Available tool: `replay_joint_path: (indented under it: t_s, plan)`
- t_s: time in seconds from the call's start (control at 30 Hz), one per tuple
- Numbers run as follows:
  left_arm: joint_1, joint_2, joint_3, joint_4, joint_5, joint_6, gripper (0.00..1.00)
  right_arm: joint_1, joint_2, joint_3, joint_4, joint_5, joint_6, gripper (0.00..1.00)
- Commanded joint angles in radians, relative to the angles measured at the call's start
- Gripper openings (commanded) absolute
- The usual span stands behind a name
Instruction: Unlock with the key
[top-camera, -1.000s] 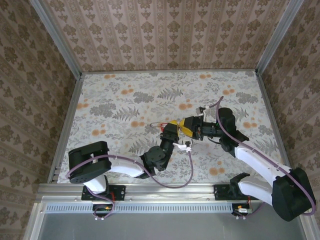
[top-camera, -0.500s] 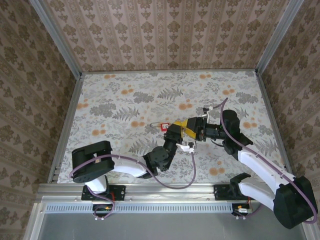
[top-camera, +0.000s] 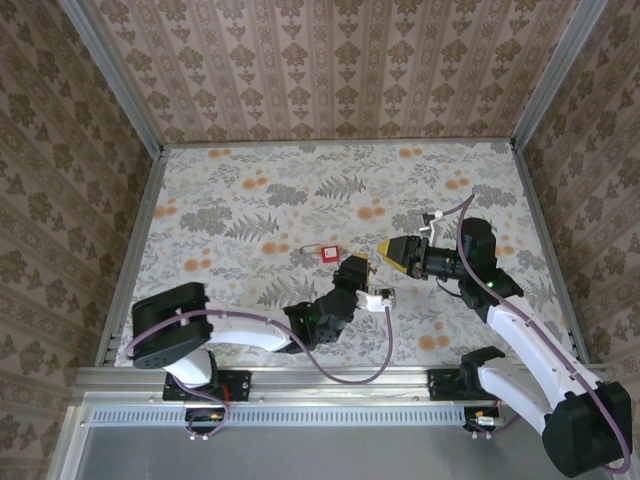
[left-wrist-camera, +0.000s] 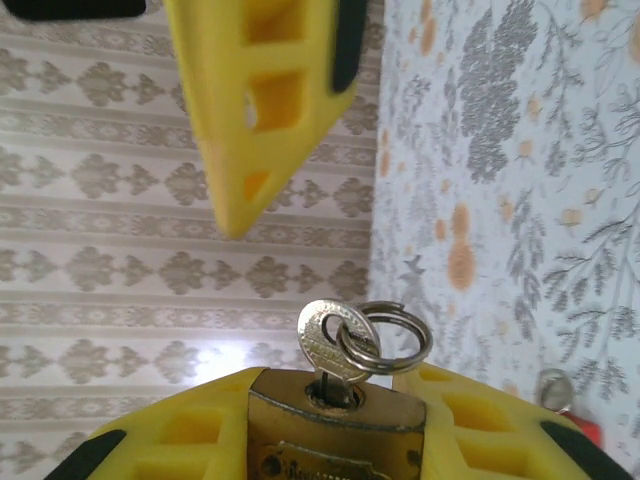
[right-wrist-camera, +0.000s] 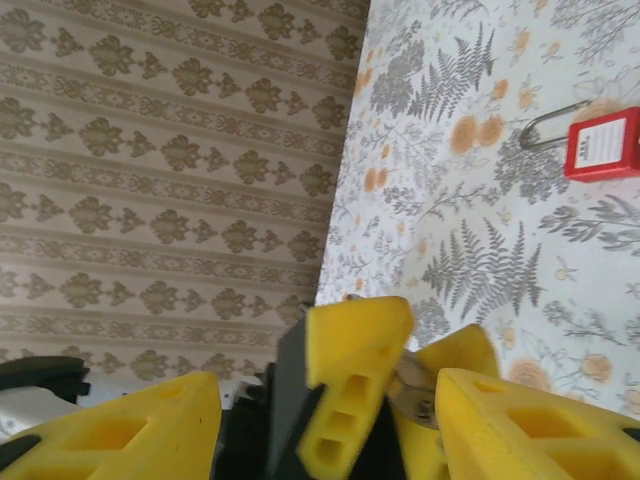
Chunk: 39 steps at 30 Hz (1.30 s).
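Observation:
My left gripper (left-wrist-camera: 335, 425) is shut on a small brass padlock (left-wrist-camera: 330, 425), keyhole end facing the camera. The key (left-wrist-camera: 333, 340) is silvery and stands in the keyhole, with a steel split ring (left-wrist-camera: 395, 335) through its head. My right gripper (right-wrist-camera: 325, 390) is open and holds nothing. One of its yellow fingers (left-wrist-camera: 265, 100) hangs just above the key without touching it. In the top view the left gripper (top-camera: 358, 268) and right gripper (top-camera: 386, 249) face each other closely at mid-table. The right wrist view shows the left gripper's fingers (right-wrist-camera: 350, 380) between my own.
A red padlock (top-camera: 328, 252) with a metal shackle lies on the floral table (top-camera: 250, 200) just left of the grippers; it shows as the red padlock (right-wrist-camera: 603, 143) in the right wrist view. Patterned walls close in the table on three sides.
The right gripper has drawn back to the right, away from the left gripper and the key, with its jaws apart. The left gripper slid slightly right and nearer, uncovering the red padlock.

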Motion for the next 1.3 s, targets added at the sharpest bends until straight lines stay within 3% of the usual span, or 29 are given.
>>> replay_joint_path:
  t_s: [0.0, 0.07, 0.3, 0.57, 0.97, 1.27]
  plan:
    - [0.029, -0.132, 0.132, -0.504, 0.148, -0.357, 0.08, -0.015, -0.014, 0.031, -0.110, 0.023, -0.134, 0.57]
    - [0.060, -0.182, 0.194, -0.700, 0.249, -0.480, 0.08, -0.023, -0.011, 0.035, -0.132, 0.029, -0.160, 0.55]
    - [0.095, -0.257, 0.258, -0.926, 0.400, -0.603, 0.13, -0.033, 0.029, -0.003, 0.000, -0.084, -0.092, 0.47]
    - [0.102, -0.227, 0.259, -0.935, 0.417, -0.603, 0.13, 0.007, 0.055, -0.026, 0.109, -0.142, -0.009, 0.47]
    - [0.157, -0.215, 0.296, -0.989, 0.543, -0.672, 0.16, 0.114, 0.105, -0.044, 0.095, -0.075, -0.040, 0.45]
    - [0.163, -0.188, 0.330, -1.018, 0.571, -0.681, 0.17, 0.184, 0.140, -0.044, 0.122, -0.030, -0.053, 0.47]
